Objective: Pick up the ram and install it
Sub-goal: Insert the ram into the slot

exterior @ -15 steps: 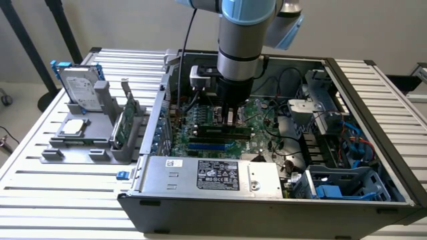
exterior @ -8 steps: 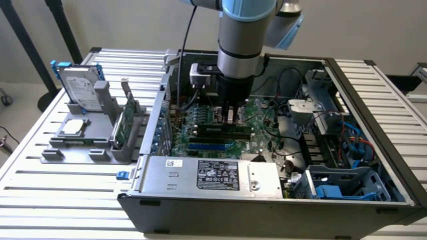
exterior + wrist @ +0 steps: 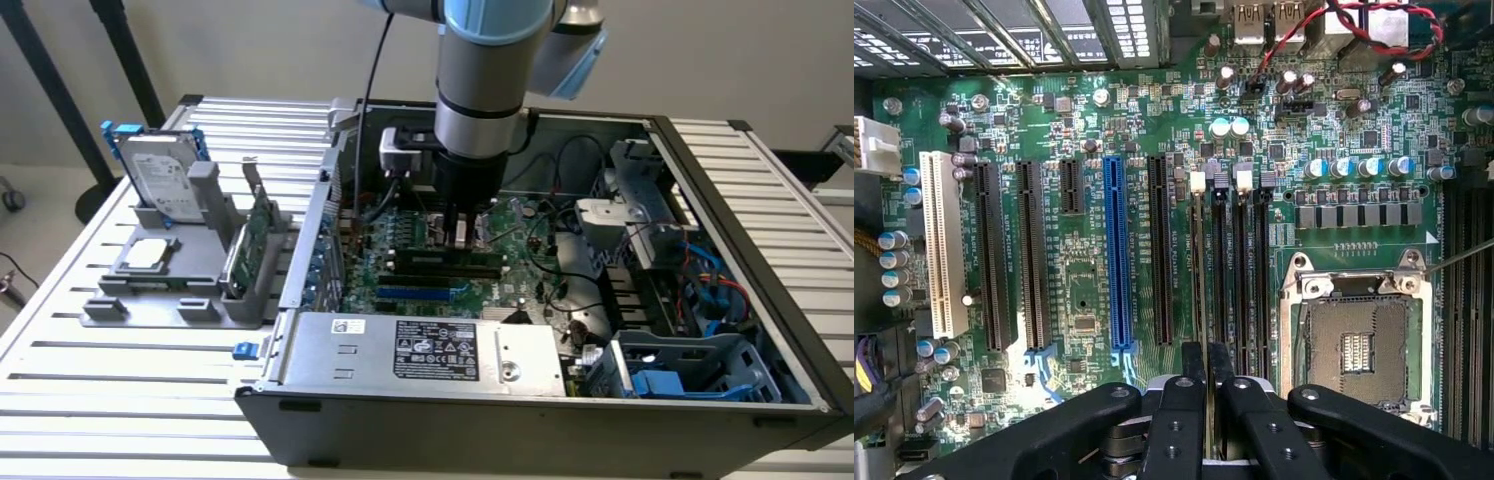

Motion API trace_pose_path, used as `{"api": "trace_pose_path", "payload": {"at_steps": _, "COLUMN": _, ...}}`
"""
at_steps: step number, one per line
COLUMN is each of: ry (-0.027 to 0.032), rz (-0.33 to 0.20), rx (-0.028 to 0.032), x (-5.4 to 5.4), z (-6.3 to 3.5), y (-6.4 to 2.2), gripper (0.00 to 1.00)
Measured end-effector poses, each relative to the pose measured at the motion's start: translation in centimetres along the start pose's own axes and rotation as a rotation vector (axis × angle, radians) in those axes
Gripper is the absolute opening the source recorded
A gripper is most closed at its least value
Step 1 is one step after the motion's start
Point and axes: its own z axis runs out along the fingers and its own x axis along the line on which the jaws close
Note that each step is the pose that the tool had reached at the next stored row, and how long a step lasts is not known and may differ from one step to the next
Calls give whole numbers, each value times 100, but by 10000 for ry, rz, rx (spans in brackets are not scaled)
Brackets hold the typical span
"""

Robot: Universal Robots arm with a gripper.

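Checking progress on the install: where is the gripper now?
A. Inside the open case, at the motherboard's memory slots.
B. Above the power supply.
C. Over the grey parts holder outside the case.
A: the gripper is down inside the case, closed on the ram at the memory slots.

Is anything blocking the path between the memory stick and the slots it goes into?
Nothing visible does. The pincer grips the ram directly above the black memory slots, lined up along them. The slots look bare, and the red and black cable lies away by the board's edge.
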Motion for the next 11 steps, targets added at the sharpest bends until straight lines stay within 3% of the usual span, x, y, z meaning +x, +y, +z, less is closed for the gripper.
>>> {"api": "trace_pose_path", "payload": {"at_steps": 11, "ry": 0, "rz": -16, "rx": 0, "x": -1, "z": 33, "y": 0, "gripper": 14}}
